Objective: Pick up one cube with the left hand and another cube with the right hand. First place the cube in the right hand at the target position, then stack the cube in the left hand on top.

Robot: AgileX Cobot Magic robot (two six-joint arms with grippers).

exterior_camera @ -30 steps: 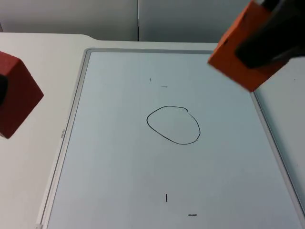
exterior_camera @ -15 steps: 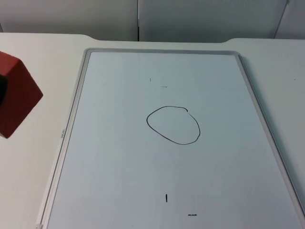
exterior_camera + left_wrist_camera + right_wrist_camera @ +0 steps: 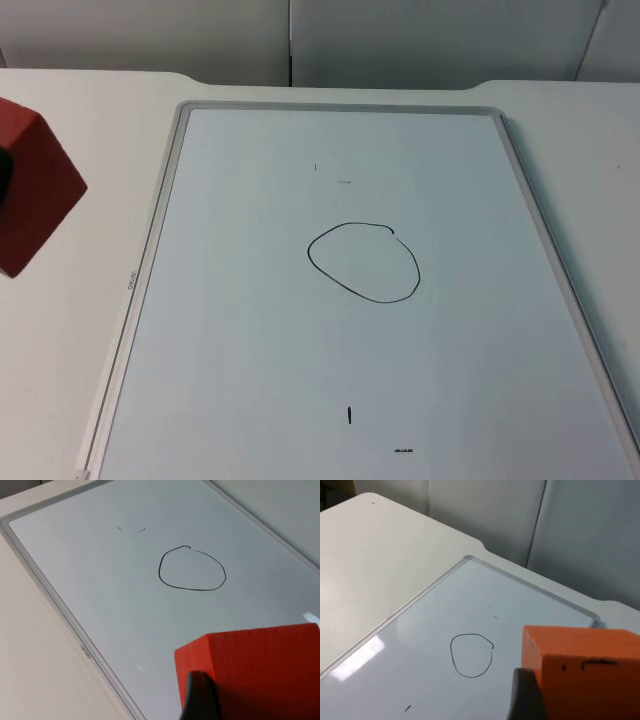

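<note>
While both cubes were already up off the worktop (image 3: 90,100), I judged the step in hand to be the R-side placement. My left gripper (image 3: 200,700) had its fingers clamped on the red cube (image 3: 255,672), hanging at the left edge of the whiteboard (image 3: 330,380) per the top view, where the red cube sat beside the board frame, clear of the drawn circle (image 3: 363,262). My right gripper (image 3: 527,697) had its fingers closed on the orange cube (image 3: 580,672), held high above the board w/ the circle to the left of it in that wrist view.

To do it well, I reckoned: bring the R arm over the circle first, centre the orange cube on the ring, square its faces to the board edges, descend slowly, and let go only once the base sat flat. L arm should wait off to the side, cube level, so the stack lands true afterwards. Tilted release = bad base for the red one.
</note>
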